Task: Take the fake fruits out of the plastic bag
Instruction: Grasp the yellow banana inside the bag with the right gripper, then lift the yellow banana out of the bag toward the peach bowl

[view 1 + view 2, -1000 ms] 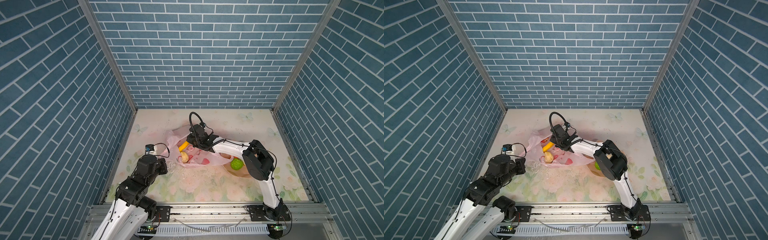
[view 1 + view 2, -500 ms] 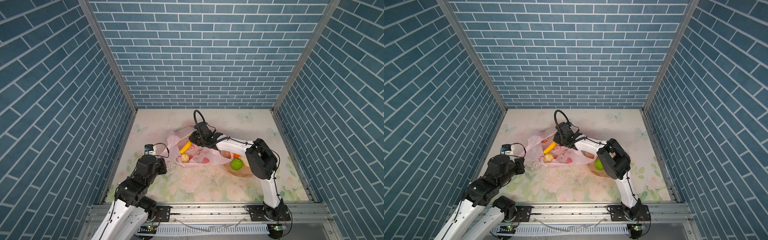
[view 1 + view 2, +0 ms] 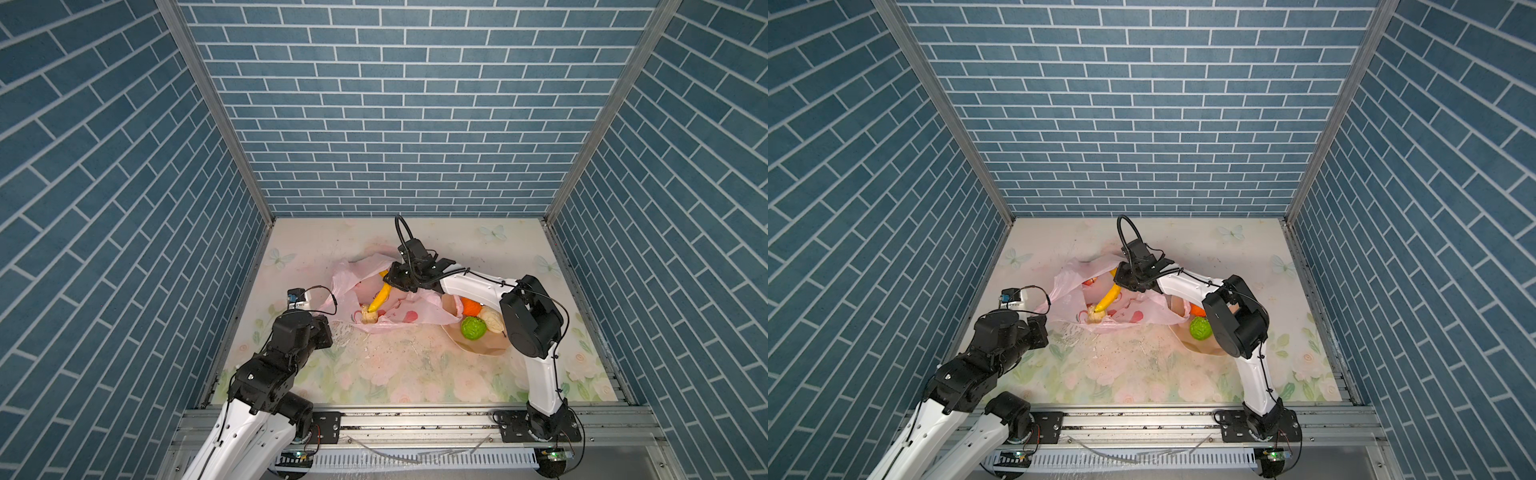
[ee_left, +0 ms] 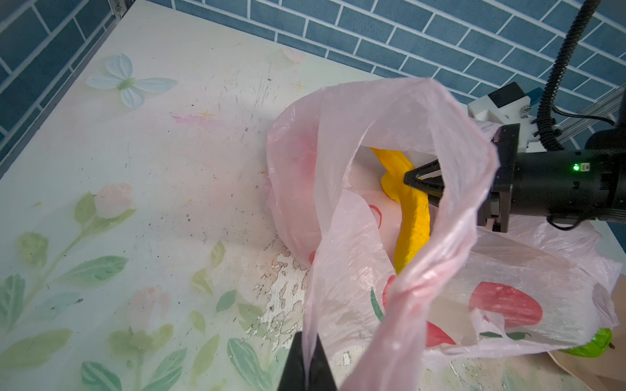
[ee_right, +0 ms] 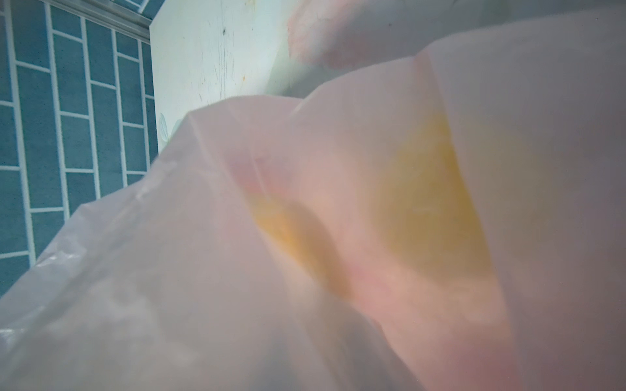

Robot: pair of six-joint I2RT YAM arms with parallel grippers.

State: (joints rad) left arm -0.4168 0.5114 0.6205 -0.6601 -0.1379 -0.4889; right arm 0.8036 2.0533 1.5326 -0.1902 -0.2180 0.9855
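One thin pink plastic bag (image 3: 415, 318) lies mid-counter (image 3: 374, 374). The right gripper (image 4: 411, 178), reaching into the bag's mouth, is clamped on the one long yellow banana (image 3: 380, 297). The left gripper (image 4: 307, 342) is closed, pinching one bag handle. One cream-white lump (image 3: 368, 317) sits inside the bag. The peach bowl (image 3: 484, 351) holds three: round orange (image 3: 471, 306), bumpy green ball (image 3: 473, 328), second cream-white lump (image 3: 493, 321).

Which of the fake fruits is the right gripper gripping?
The banana, long and yellow, inside the plastic bag; the orange and green ball sit loose in the bowl.
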